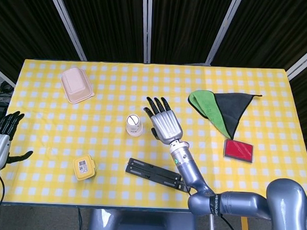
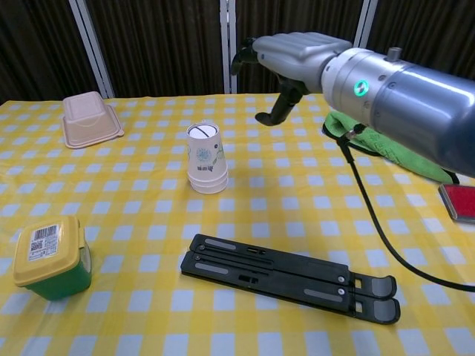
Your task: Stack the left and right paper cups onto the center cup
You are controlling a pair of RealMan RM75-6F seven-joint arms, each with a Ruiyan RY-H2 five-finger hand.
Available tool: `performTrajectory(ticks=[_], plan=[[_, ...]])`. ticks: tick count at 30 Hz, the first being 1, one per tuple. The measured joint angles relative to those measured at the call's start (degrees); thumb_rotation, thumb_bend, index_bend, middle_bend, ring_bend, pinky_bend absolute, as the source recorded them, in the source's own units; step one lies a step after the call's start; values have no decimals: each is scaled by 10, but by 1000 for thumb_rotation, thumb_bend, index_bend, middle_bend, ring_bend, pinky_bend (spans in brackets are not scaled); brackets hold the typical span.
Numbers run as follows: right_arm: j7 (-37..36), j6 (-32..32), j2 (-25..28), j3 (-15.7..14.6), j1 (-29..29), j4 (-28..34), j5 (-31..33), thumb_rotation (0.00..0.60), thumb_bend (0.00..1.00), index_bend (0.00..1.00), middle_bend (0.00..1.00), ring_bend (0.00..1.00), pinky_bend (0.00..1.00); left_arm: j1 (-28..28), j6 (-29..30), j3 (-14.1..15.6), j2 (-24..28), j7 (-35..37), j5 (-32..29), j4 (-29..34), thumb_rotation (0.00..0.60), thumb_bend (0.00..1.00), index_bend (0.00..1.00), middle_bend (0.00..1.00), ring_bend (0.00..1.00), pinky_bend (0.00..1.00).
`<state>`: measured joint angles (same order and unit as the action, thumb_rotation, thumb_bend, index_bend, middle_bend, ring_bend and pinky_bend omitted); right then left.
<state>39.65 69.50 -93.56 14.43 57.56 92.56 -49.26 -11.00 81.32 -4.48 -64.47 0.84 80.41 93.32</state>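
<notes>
A stack of white paper cups (image 1: 133, 125) (image 2: 205, 159), upside down with a floral print, stands near the middle of the yellow checked table (image 1: 108, 92). My right hand (image 1: 165, 122) (image 2: 293, 59) hovers to the right of the stack and above it, fingers spread, holding nothing and not touching the cups. My left hand (image 1: 0, 141) hangs off the table's left edge, fingers apart and empty; the chest view does not show it.
A black folded stand (image 1: 153, 173) (image 2: 289, 277) lies in front of the cups. A yellow-lidded green tub (image 1: 84, 167) (image 2: 49, 256) sits front left, a beige lidded box (image 1: 77, 84) (image 2: 90, 119) back left. Green-black cloth (image 1: 220, 110) and a red card (image 1: 239, 150) lie right.
</notes>
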Motion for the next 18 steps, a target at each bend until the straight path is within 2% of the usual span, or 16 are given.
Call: performTrajectory(ticks=[5, 13, 18], plan=[[-51, 53, 34, -37, -65, 17, -49, 600, 133, 47, 0, 0, 0, 1, 1, 2, -3, -11, 4, 0, 600, 102, 0, 0, 0, 0], [-181, 129, 114, -117, -193, 25, -123, 600, 131, 21, 0, 0, 0, 1, 3, 7, -16, -44, 14, -3, 600, 91, 0, 0, 0, 0], [-279, 187, 155, -176, -282, -4, -189, 600, 131, 4, 0, 0, 0, 12, 13, 15, -30, -59, 14, -17, 600, 88, 0, 0, 0, 0]])
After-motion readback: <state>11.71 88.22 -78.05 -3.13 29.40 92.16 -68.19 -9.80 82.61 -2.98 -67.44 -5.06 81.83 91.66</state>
